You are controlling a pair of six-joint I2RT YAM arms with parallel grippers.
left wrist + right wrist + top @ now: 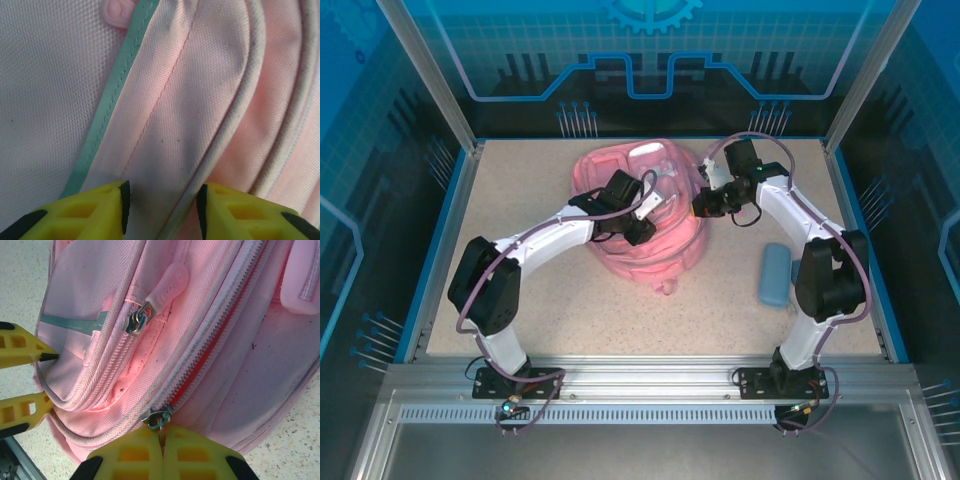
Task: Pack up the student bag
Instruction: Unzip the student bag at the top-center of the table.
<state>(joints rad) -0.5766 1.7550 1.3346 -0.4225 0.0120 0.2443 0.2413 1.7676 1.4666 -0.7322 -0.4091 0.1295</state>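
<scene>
Pink fabric bag [645, 240] lies in the middle of the table [540, 290], a bit to the far side, w/ both arms reaching onto it. The right gripper [162, 447] is at the bag's right side, and its jaws are pressed together on the metal zip pull [159, 419] of the main zip [210, 340]. So the pull is clamped right at the fingertips.

The left gripper [162, 205] rests on top of the bag, approx. at its middle. Its jaws are apart, w/ a fold of fabric and a pale piping between the fingers [95, 212]. I cannot tell if they pinch this fold or just press it down.

The relation that matters is the line of the zip. From the right jaws it runs straight away, up and to the right in the right wrist view, and a reddish gap shows between the teeth along part of it, so I judge the zip partly open. The pull must travel along this line, not across it, otherwise the soft fabric will bunch and the slider may jam. The right arm is the one at the pull; the left arm is better placed to hold the bag steady, i.e. as an anchor.

A second pull [137, 321] w/ a pink tab sits on the front pocket, untouched. A blue-grey case [775, 273] lies on the table beside the right arm, apart from the bag, prob. the thing to pack.
</scene>
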